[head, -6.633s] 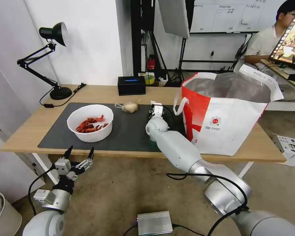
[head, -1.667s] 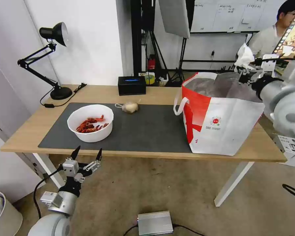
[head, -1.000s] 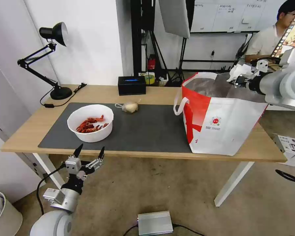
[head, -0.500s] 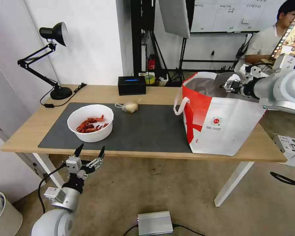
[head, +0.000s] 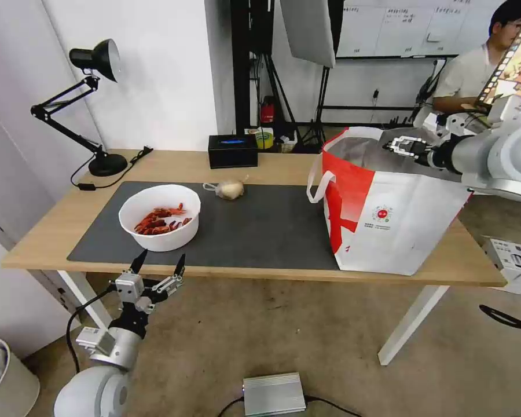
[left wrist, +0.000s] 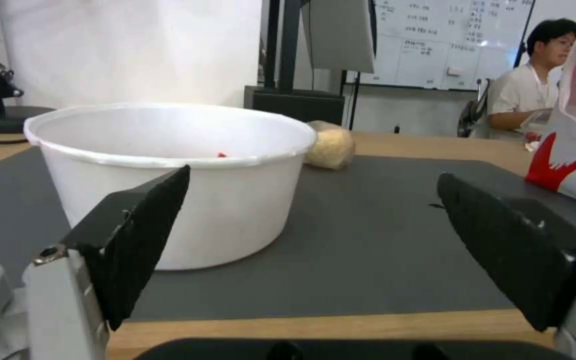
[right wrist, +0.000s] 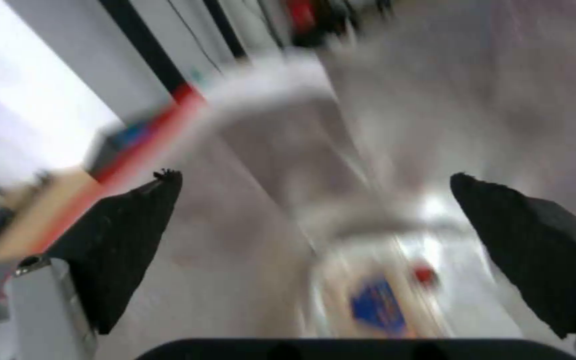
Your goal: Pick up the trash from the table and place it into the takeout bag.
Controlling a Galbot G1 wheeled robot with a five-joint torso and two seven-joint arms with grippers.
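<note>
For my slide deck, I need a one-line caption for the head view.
Right gripper open over the takeout bag; left gripper open below the table edge near the white bowl.

White wall behind — a black lamp at its foot; whiteboard farther back, tripod stands before it — brownish floor.

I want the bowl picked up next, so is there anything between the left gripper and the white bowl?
Nothing visible. The left gripper hangs open just off the table's near edge, facing the white bowl on the dark mat. The knotted bag lies behind the bowl, out of the path.
</note>
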